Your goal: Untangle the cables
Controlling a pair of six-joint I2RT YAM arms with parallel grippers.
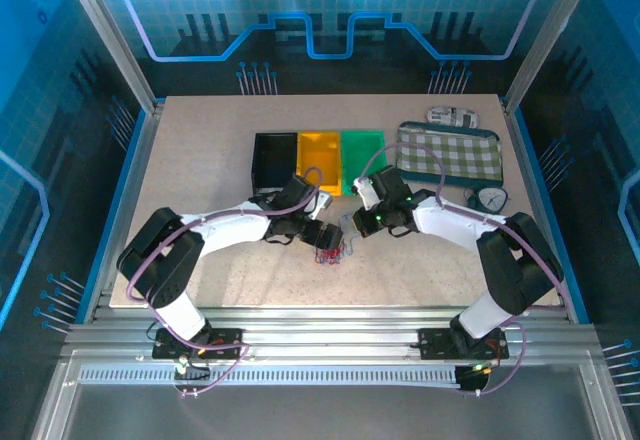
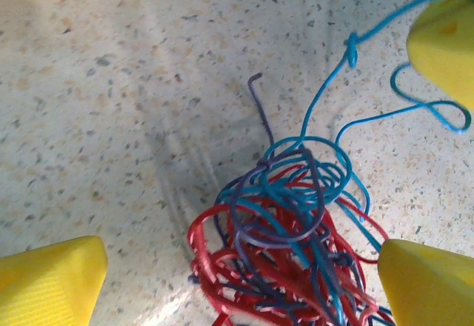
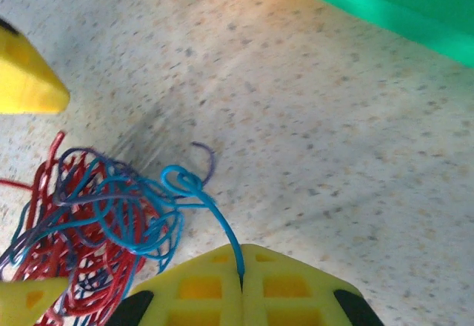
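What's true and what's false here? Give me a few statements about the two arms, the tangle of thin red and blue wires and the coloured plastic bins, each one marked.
1. The right gripper is shut on a thin blue wire leading out of the tangled bunch of red and blue wires. True.
2. The left gripper is clamped shut on the bunch. False: its yellow fingers stand open, one on each side of the bunch.
3. The bunch lies inside the green plastic bin. False: it lies on the speckled tabletop, nearer the arms' bases than the bins.
4. A black bin, an orange bin and the green one stand in one row. True.
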